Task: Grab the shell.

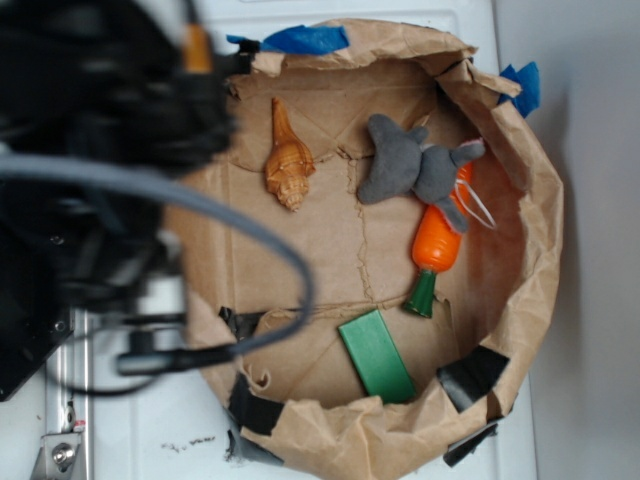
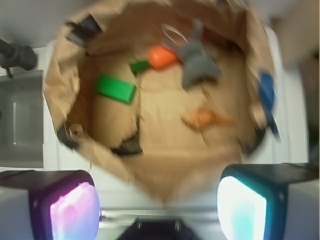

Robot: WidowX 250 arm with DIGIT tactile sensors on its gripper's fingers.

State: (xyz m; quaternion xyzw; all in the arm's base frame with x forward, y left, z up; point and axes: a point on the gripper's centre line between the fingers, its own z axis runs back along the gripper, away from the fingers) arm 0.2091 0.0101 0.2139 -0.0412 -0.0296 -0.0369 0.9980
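Observation:
The tan-orange spiral shell lies on the floor of a brown paper-lined basin, at its upper left, pointed tip up. In the blurred wrist view the shell sits right of centre. My gripper is open and empty, its pink and cyan pads wide apart, held high outside the basin's near rim. In the exterior view the arm is a dark blur at the left and the fingers are hidden.
A grey plush lies right of the shell. An orange carrot toy with green top lies below the plush. A green block sits near the basin's lower rim. A grey cable arcs over the basin's left side.

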